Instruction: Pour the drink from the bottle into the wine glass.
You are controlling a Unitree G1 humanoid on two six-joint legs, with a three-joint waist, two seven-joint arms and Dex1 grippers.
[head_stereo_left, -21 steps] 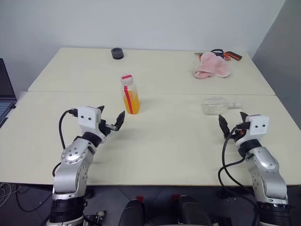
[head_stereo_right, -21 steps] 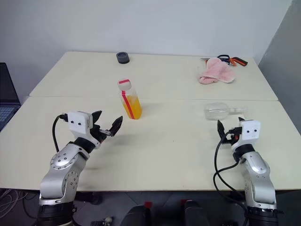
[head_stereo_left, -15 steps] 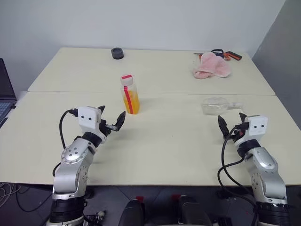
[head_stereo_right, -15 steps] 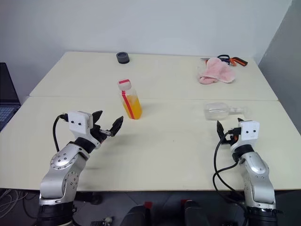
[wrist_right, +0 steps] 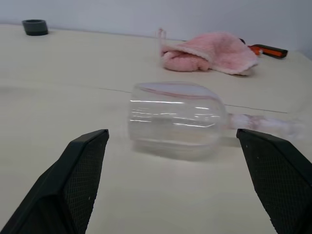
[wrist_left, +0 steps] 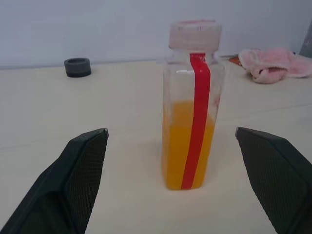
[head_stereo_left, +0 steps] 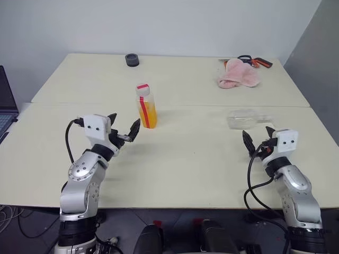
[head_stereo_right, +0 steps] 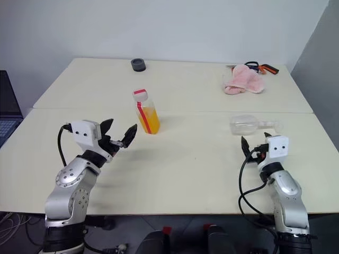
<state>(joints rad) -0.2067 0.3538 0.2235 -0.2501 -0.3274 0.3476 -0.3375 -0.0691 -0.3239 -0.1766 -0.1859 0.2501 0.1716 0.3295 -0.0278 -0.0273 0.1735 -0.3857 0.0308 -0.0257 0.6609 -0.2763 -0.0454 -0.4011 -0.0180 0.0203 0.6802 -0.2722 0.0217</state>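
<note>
- Bottle (wrist_left: pixel 193 105): small, clear, squarish plastic body under a white cap, with a red strip running over the cap and down the facing side. It stands upright near the middle of the bench (head_stereo_left: pixel 185 159), just on the near side of the seam between the two tabletops.
- Drink (wrist_left: pixel 180 146): translucent orange-yellow liquid filling roughly the lower half of the bottle; the upper half is clear.
- Wine glass (wrist_right: pixel 175 119): colourless, with a rounded bowl and a short stem; it lies on its side on the bench's right half, near the same seam, bowl mouth toward the bottle and stem pointing to the right. The foot is too blurred to make out.
- Left pincer (head_stereo_left: pixel 123 129): black fingers spread wide apart, holding nothing, raised just above the bench and aimed at the bottle, which stands just beyond the fingertips and between them in the left wrist view.
- Right pincer (head_stereo_left: pixel 258 138): fingers likewise spread wide, empty, aimed at the lying glass, close to it but not touching.
- Far side of the bench: a pink cloth (head_stereo_left: pixel 238 74) at the right with a black-and-orange tool (head_stereo_left: pixel 255 61) behind it; a small dark round object (head_stereo_left: pixel 132 60) further left.
</note>
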